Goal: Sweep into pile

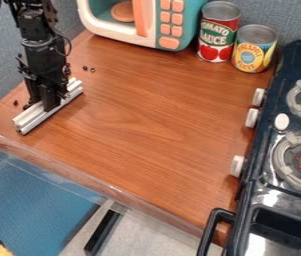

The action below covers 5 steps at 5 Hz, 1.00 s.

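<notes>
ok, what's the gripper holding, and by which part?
A silvery metal bar, held near the middle of its length by the black gripper.

The black robot arm [35,46] comes in at the upper left, nearly vertical, and its end effector [48,102] is pointing downward.

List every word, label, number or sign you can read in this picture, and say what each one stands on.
"TOMATO SAUCE": on the red can.
"PINEAPPLE": on the yellow can; the word below it is too small to read for certain.
Any marks on the buttons of the toy microwave are too small to read.
I can read no words or numbers on the stove.
</notes>
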Tool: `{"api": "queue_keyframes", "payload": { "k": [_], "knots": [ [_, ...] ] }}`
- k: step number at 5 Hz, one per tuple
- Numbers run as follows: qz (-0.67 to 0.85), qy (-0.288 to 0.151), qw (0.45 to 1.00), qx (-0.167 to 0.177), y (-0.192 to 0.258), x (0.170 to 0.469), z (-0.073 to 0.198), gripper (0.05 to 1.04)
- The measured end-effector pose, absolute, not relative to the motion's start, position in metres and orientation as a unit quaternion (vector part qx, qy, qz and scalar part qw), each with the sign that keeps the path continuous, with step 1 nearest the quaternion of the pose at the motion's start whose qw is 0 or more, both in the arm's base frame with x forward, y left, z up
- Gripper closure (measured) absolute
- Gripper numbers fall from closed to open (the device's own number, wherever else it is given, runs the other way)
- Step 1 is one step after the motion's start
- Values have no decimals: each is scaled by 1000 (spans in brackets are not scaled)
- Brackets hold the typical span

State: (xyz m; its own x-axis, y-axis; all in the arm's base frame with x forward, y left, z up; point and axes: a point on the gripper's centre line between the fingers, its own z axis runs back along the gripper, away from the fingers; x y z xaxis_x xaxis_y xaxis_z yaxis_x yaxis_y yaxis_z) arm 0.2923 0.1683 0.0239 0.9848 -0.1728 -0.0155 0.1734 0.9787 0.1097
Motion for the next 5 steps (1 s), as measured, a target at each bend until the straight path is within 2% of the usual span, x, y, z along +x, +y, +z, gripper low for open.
{"api": "queue_keyframes", "payload": {
  "k": [1, 2, 4, 5],
  "knots": [
    [-82, 10, 996, 21, 140, 289, 25, 746],
    [-91, 0, 996, 10, 100, 297, 38, 746],
    [-136, -11, 989, 48, 22, 308, 45, 746],
    [-149, 12, 988, 37, -11, 312, 27, 746]
  ]
}}
